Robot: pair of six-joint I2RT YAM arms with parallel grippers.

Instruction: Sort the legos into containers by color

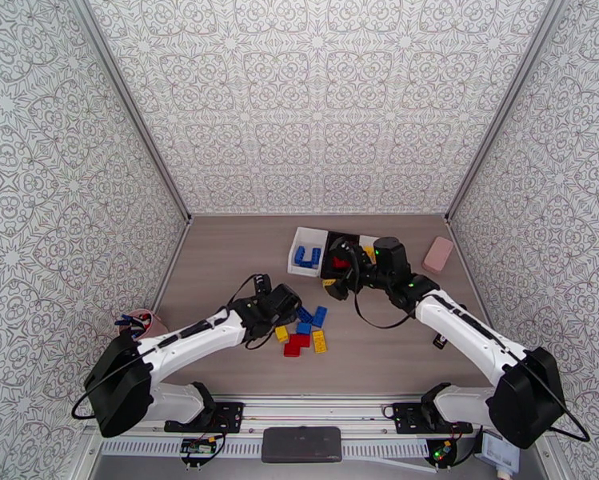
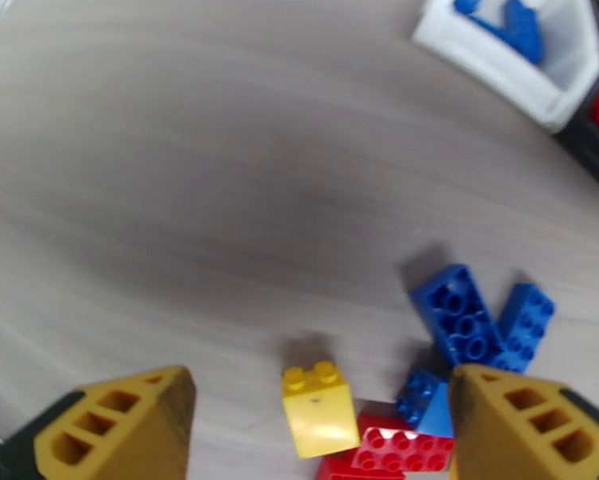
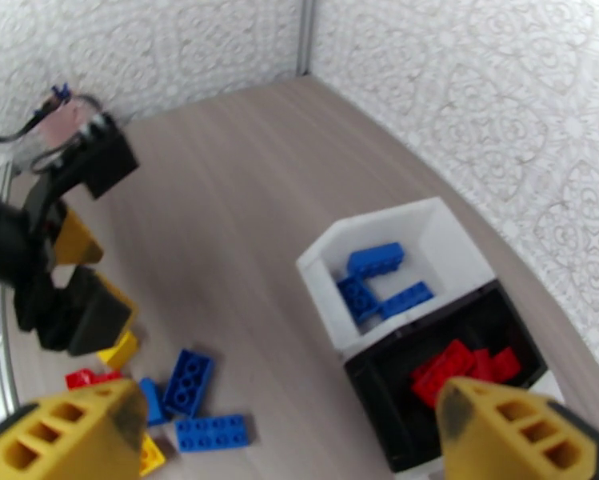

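a: what sits closest to the arm bases?
b: a pink cup [image 1: 143, 323] at the left edge of the table [image 1: 235, 258], beside the left arm. a little further in, the left gripper [image 2: 319, 394] hangs low over the loose pile, its fingers [image 2: 131, 426] spread wide with nothing pinched.
a: what lies under it?
b: a yellow brick [image 2: 319, 410] lies between the two fingers, just beside a red brick [image 2: 399, 450]. beyond those, the loose blue bricks [image 2: 455, 314] crowd together. from above, a second yellow brick [image 1: 319, 341] shows at the right of the pile.
a: and the other arm?
b: the right gripper [image 3: 291, 426] is spread too and holds nothing. from above it sits over the near end of the black bin [image 3: 379, 386].
a: the bins themselves?
b: three joined in a row, further back on the table. the left white bin [image 3: 427, 226] holds blue bricks [image 3: 375, 262]. the black bin next to it holds red bricks [image 3: 459, 366]. the right white bin [image 1: 369, 240] is mostly hidden by the right arm, though a bit of yellow shows in it.
a: anything past that?
b: a pink block [image 1: 438, 254] lies to the right of the bins, apart from them, near the wall.
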